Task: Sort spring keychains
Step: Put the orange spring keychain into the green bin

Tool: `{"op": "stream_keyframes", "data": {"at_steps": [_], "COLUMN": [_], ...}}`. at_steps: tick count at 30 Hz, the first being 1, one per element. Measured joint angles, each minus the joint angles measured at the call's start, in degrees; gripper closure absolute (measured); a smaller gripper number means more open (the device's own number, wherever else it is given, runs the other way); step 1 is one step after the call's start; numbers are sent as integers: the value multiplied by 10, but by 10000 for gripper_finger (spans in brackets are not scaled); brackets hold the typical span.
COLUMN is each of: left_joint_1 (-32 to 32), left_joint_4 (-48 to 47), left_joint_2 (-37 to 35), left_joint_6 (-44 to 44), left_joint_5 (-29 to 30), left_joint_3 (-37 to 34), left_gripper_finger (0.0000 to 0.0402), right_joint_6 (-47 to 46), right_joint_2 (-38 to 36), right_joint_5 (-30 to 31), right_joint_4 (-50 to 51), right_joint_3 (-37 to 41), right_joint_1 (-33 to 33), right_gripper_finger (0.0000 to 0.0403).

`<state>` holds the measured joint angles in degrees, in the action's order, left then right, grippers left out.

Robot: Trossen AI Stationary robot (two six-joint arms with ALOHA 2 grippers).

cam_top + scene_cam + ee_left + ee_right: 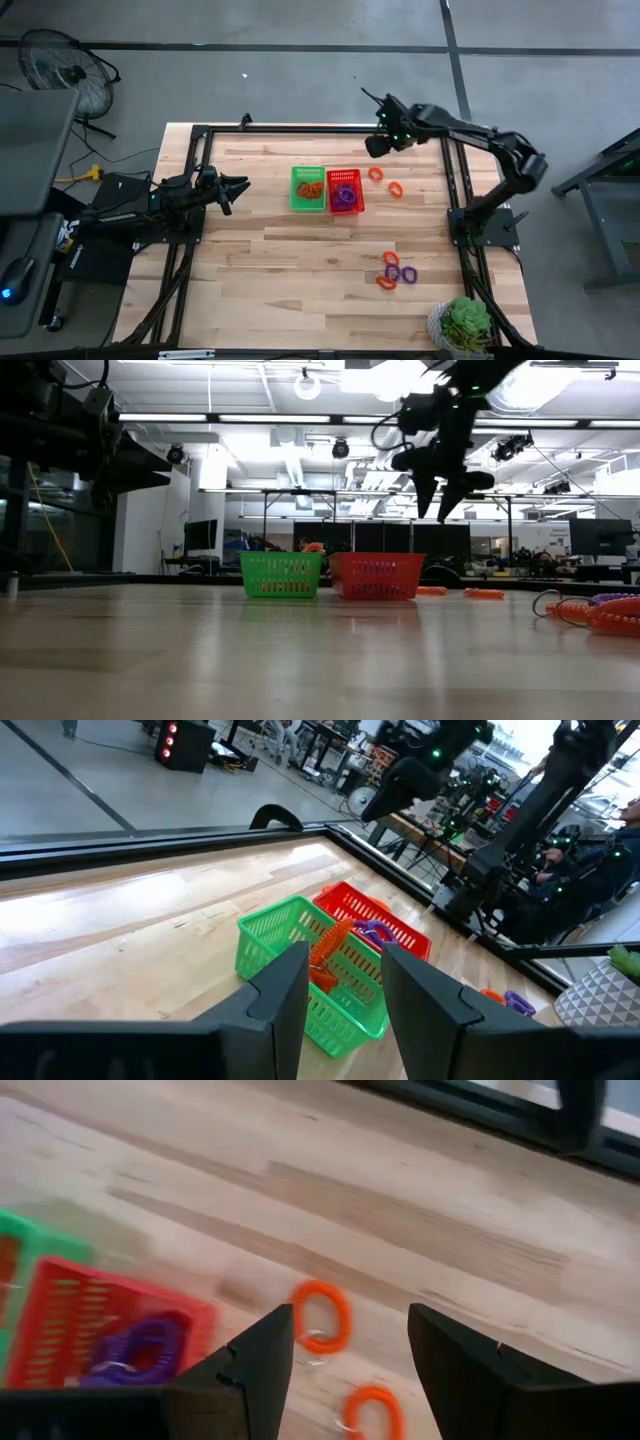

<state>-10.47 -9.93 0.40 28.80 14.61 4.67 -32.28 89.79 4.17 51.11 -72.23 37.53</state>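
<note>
A green basket [308,188] with orange spring keychains in it stands at the table's middle, and a red basket [345,190] with purple ones [140,1350] stands against its right side. Two orange keychains [376,173] [396,188] lie flat on the table right of the red basket. My right gripper [375,145] hangs open high above the table [440,510], over its far part, pointing steeply down, and holds nothing; two orange keychains show below, between its fingers. My left gripper [235,187] waits open at the left, level, facing the baskets [310,970].
A loose cluster of orange and purple keychains [398,272] lies on the near right part of the table [600,610]. A potted plant [465,325] stands at the near right corner. Bare wood lies left of and in front of the baskets.
</note>
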Motion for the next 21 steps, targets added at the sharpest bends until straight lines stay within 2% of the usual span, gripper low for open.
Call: {"op": "stream_keyframes", "data": {"at_steps": [6, 13, 21], "left_joint_1": [0, 0, 0], "left_joint_4": [0, 0, 0], "left_joint_2": [0, 0, 0], "left_joint_6": [0, 0, 0], "left_joint_5": [0, 0, 0], "left_joint_3": [0, 0, 0], "left_gripper_finger": [275, 275, 275], "right_joint_6": [40, 74, 85], "right_joint_2": [102, 181, 215], "right_joint_5": [13, -16, -26], "right_joint_4": [117, 127, 124], "right_joint_3": [-89, -93, -93], "right_joint_1": [11, 16, 14], "right_gripper_finger": [211, 211, 211]}}
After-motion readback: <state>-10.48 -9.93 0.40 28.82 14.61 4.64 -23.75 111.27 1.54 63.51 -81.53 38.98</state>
